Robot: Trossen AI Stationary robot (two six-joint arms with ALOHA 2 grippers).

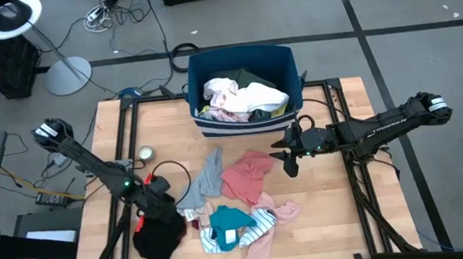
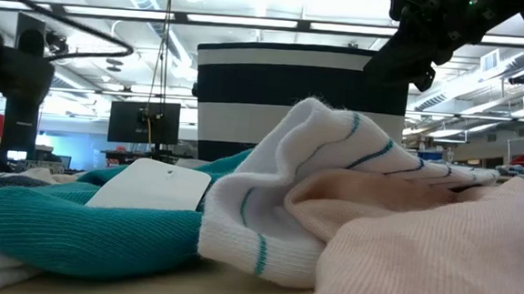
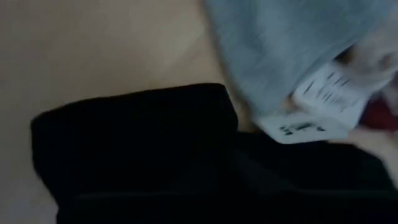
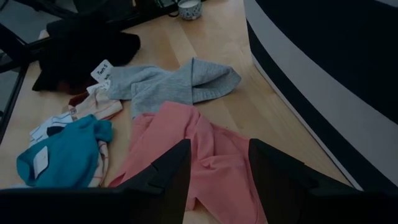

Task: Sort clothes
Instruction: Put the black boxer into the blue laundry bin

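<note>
A wooden tabletop (image 1: 337, 212) carries a loose heap of clothes near its middle and front edge. A grey garment (image 1: 205, 179) lies stretched lengthwise from the middle toward the front left. Just beside it, toward the right edge, is a crumpled pink garment (image 1: 246, 178). In front of these sit a teal garment (image 1: 229, 221) bearing a blank white tag, a white one with thin teal stripes (image 1: 254, 228) and a pale peach piece (image 1: 275, 214), all overlapping. A black garment (image 1: 159, 234) lies near the front left corner. A dark blue bin (image 1: 243, 62) with a white band stands at the back edge, holding white, dark green and yellow clothes (image 1: 241, 96).

The left gripper (image 1: 161, 199) is low over the black garment's back edge; whether its fingers are parted cannot be told. The right gripper (image 4: 217, 163) hovers above the pink garment, fingers apart and holding nothing. A white tag (image 3: 323, 102) on the grey garment has printing too blurred to read. A small round tin (image 1: 146, 154) sits near the left edge.
</note>
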